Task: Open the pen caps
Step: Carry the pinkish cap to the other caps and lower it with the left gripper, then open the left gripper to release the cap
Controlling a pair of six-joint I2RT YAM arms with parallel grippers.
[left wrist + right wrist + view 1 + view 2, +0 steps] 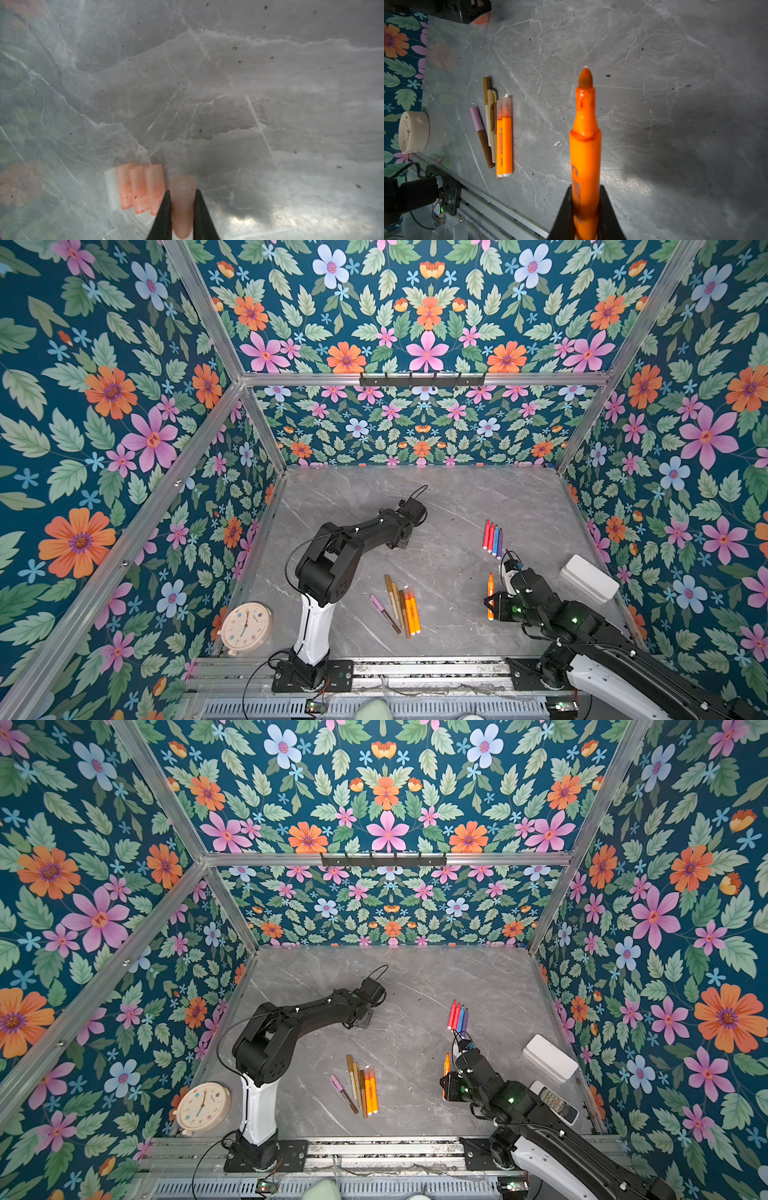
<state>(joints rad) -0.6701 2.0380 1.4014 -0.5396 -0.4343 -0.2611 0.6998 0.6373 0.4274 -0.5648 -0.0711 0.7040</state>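
My left gripper [182, 192] is shut on a pale, see-through pink pen cap [182, 209], held just above the marble table. Beside it lie three orange-tinted pen caps [138, 187] and a white one [111, 187], side by side. In both top views that gripper [400, 542] is low over the table's middle, its jaws hidden under the wrist. My right gripper [585, 188] is shut on an uncapped orange highlighter [585, 135], tip bare. In a top view it [490, 602] hovers at the right front. A bunch of capped pens [400, 605] lies at the front centre.
Several uncapped pens [493, 537], red, blue and purple, lie in a row at the right rear. A white box [589, 577] and a remote control [559, 1104] sit by the right wall. A round clock [246, 626] stands at the front left corner.
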